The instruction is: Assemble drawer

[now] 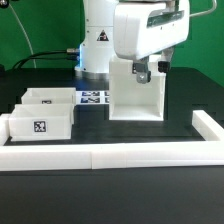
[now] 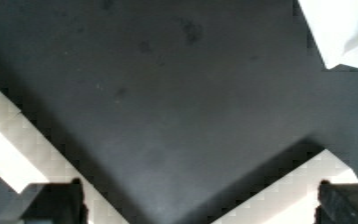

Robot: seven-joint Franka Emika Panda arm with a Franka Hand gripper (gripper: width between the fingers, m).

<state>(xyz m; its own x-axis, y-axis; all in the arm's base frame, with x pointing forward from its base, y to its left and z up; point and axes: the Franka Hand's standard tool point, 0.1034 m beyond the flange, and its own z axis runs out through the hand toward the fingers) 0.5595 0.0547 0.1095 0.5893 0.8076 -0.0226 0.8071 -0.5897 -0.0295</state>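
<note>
The drawer's tall white box shell (image 1: 137,97) stands upright on the black table, right of centre in the exterior view. Two small open-top trays, each with a square tag, sit at the exterior view's left: one behind (image 1: 48,99), one in front (image 1: 41,123). My gripper (image 1: 141,71) hangs at the shell's top edge; whether it touches the shell is unclear. In the wrist view my gripper (image 2: 199,207) is open and empty, with dark fingertips (image 2: 51,205) wide apart over bare black table. White shapes (image 2: 345,35) show at that view's edges; I cannot tell which parts they are.
The marker board (image 1: 93,97) lies flat between the trays and the shell. A long low white border wall (image 1: 110,152) runs along the front and turns back at the exterior view's right (image 1: 207,125). The arm's white base stands behind the shell.
</note>
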